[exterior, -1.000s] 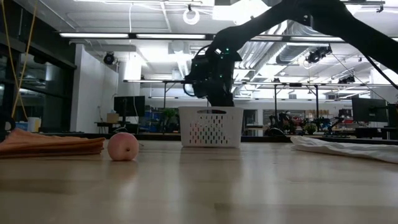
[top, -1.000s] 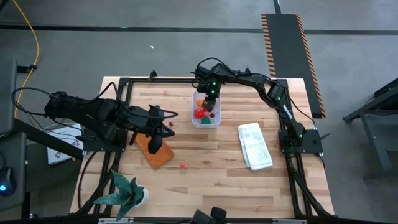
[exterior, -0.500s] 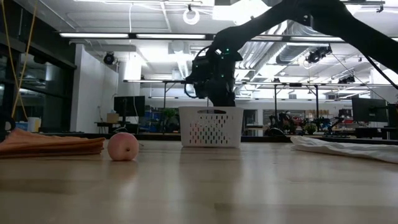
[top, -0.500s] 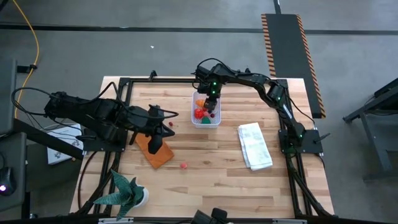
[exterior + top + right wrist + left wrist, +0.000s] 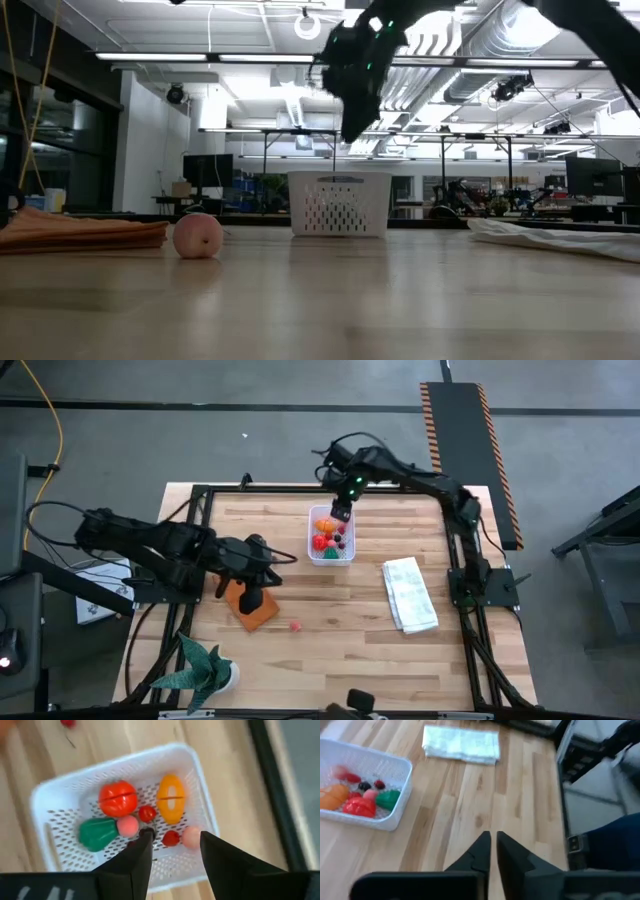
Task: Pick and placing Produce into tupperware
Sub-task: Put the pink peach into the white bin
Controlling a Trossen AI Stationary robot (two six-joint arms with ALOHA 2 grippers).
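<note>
Nearest the low camera, a pink berry (image 5: 198,236) is left loose on the surface (image 5: 340,640), well in front of the tupperware (image 5: 331,537), so collection is judged unfinished. Between berry and tub, the left end effector (image 5: 254,598) is held high over the orange-brown flat piece (image 5: 252,606), fingers pressed together and empty. Beyond, most produce is gathered in the tupperware, and the right end effector (image 5: 172,851) is raised above it, spread and empty, wrist bent downward.

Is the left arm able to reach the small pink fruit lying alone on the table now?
Probably yes. The pink fruit lies on bare wood just beside the orange mat, close to the left gripper, whose fingers are shut. Nothing stands between them.
</note>
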